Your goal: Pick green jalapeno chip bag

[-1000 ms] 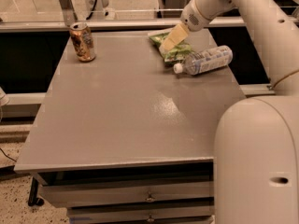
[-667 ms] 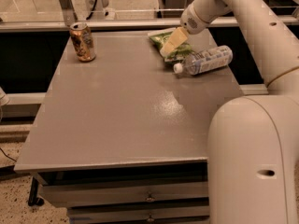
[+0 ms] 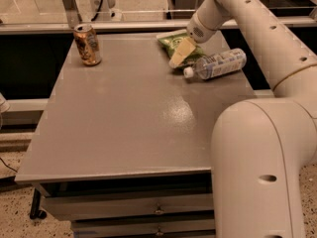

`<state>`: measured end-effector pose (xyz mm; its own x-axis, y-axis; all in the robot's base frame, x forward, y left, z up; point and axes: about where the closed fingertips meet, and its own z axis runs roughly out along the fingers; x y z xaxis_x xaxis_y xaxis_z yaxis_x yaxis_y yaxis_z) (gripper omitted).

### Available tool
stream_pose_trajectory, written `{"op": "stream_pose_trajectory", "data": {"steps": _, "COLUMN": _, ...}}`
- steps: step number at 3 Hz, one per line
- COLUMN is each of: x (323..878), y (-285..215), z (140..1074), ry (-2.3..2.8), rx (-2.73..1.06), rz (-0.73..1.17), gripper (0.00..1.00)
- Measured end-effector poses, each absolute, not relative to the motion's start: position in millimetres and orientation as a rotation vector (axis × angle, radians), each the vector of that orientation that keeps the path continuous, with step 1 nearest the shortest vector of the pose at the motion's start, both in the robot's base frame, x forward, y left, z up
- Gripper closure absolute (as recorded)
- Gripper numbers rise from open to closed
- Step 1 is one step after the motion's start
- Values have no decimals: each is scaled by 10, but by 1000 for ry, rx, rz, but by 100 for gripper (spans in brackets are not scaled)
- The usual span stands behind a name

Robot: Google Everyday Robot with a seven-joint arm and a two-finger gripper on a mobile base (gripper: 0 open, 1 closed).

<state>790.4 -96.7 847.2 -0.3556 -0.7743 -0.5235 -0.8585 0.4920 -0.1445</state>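
While my gripper (image 3: 181,53) sits low on the green jalapeno chip bag (image 3: 171,39) at the far right of the gray table (image 3: 124,123), I cannot tell how wide it is open or if it has the bag yet. I think I should squeeze the crinkly bag softly, then lift straight up. The clear plastic bottle (image 3: 218,63) lies just beside the bag on its right, so I could bump it and make it roll. The soda can (image 3: 87,44) stands well apart, far left.
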Motion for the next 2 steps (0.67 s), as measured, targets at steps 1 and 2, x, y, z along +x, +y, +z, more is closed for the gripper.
{"op": "stream_pose_trajectory", "data": {"steps": 1, "x": 7894, "y": -966, "z": 8369, "ry": 2221, "rx": -1349, "rz": 205, "gripper": 17}}
{"op": "stream_pose_trajectory", "data": {"steps": 2, "x": 7885, "y": -971, "z": 8375, "ry": 2218, "rx": -1339, "rz": 219, "gripper": 40}}
